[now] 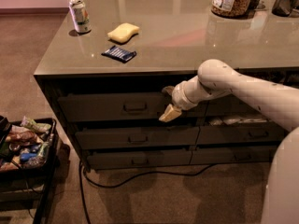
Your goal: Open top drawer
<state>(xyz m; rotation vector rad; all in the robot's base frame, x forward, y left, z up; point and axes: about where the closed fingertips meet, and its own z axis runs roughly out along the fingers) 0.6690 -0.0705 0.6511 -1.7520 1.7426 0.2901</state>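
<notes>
Gripper [164, 104] sits at the right end of your top drawer [103, 107], right of its handle [135, 107]; jaws look spread apart.

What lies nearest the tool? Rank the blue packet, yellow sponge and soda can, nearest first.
The tool sits at the top drawer front, right of its handle.
1. Blue packet, near the counter front edge.
2. Yellow sponge, behind it.
3. Soda can, far left.
</notes>
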